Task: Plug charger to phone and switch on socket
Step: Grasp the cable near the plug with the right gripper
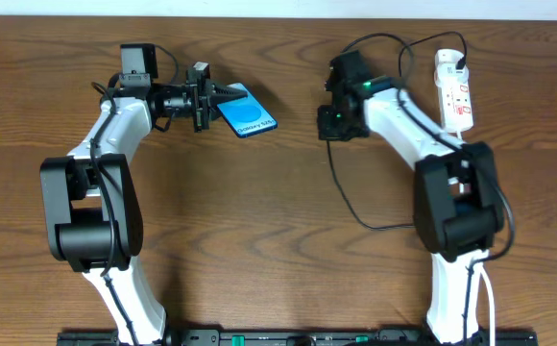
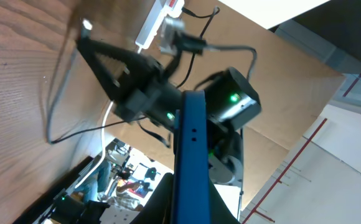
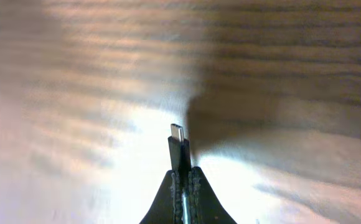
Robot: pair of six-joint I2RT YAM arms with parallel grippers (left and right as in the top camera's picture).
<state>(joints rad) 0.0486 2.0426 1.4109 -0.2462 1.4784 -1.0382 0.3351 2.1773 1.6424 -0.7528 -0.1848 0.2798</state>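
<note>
Right jaws pinch charger (image 3: 178,148) (tip exposed); left jaws clamp phone (image 1: 248,114).

The left arm (image 1: 115,130) is made of smooth white tubes joined by fat black round joints. The biggest joint is near the left edge of the bench. The right arm (image 1: 403,120) looks the same, with its big black joint near the right edge. Thin black cables (image 1: 505,226) run along both arms. The black left gripper (image 1: 230,96) has pointed fingers and a black boxy camera (image 1: 136,60) behind it, toward the far edge. The black right gripper (image 3: 182,179) has slim dark fingers (image 3: 205,208) that narrow to a tip. Small green lights (image 1: 365,85) glow on its wrist. Both arms sit on a long black rail (image 1: 288,337) at the near edge.
</note>
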